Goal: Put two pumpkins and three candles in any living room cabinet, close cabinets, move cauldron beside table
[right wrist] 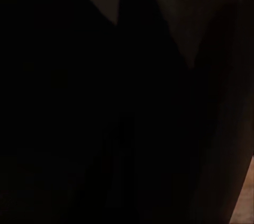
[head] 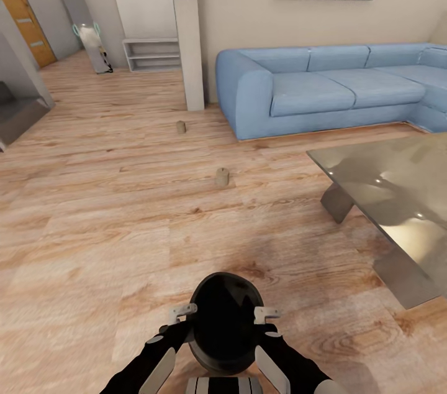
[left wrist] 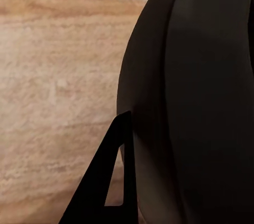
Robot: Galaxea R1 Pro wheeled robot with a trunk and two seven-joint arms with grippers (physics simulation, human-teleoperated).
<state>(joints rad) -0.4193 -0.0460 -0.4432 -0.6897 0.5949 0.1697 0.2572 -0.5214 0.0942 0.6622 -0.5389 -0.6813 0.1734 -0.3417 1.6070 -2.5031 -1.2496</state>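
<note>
Head view: the matte-black round cauldron (head: 225, 321) sits at 6 o'clock, pressed between the left gripper (head: 181, 312) and right gripper (head: 266, 314); whether either is clenched, I cannot tell. Open wood-grain floor (head: 105, 220) stretches ahead. Two stubby tan candles (head: 222, 177) (head: 180, 127) stand at 12 o'clock. The shiny metal-look table (head: 397, 195) juts in at 3 o'clock, beside the blue sofa (head: 329, 89).

Left wrist view: the cauldron's curved wall (left wrist: 201, 102) sits against a dark finger (left wrist: 103, 181).

Right wrist view: dark cauldron surface (right wrist: 106, 128) close up.

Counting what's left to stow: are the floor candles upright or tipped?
Upright: both candles stand on end on the wood floor.
</note>
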